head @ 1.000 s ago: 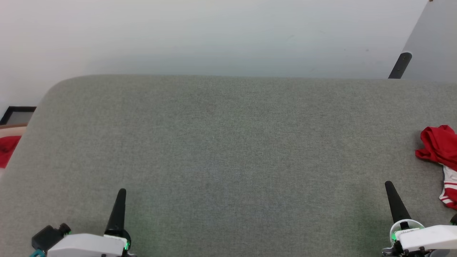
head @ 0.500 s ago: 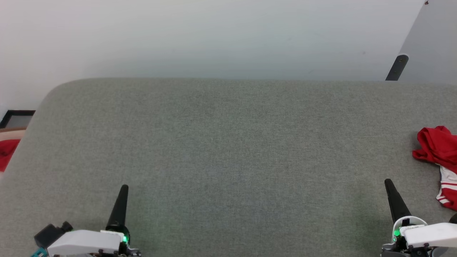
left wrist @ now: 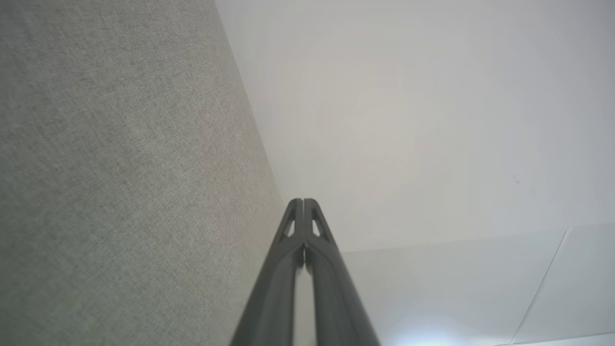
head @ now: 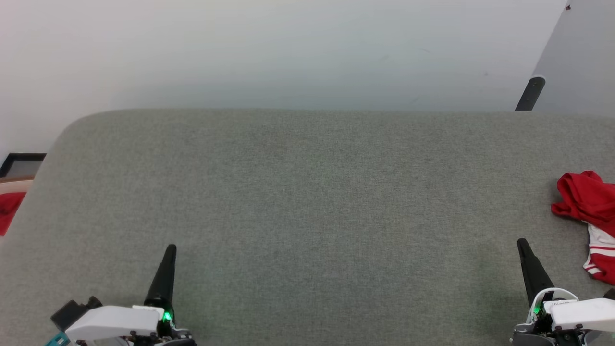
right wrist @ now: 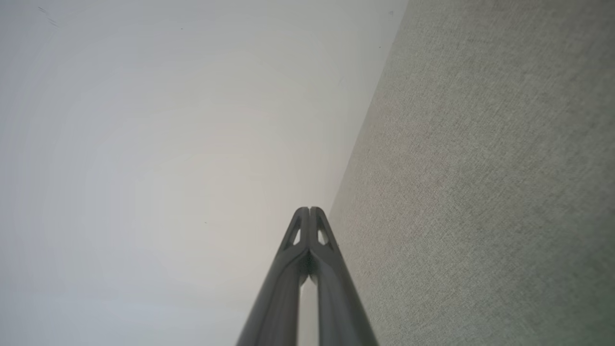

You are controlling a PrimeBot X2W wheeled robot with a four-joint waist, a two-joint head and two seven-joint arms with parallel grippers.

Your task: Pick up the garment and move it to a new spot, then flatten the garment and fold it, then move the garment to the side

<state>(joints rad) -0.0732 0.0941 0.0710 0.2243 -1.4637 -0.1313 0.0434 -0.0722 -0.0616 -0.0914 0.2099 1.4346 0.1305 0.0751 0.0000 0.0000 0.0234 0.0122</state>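
The garment (head: 588,211) lies crumpled at the right edge of the grey felt table (head: 307,202), red with a white striped sleeve showing, partly cut off by the head view's edge. My right gripper (head: 521,244) is shut and empty at the lower right, just left of the garment and apart from it. My left gripper (head: 170,250) is shut and empty at the lower left, far from the garment. In the wrist views, the left gripper (left wrist: 302,202) and the right gripper (right wrist: 310,210) both have their tips pressed together, with nothing between them.
A pale wall rises behind the table's far edge. A dark post (head: 530,93) stands at the back right. Off the table's left edge sit a small red cloth (head: 7,206) and a dark frame (head: 21,161).
The head camera has shifted, so the whole picture slid down and left a little. Both grippers stay shut and the garment lies as before.
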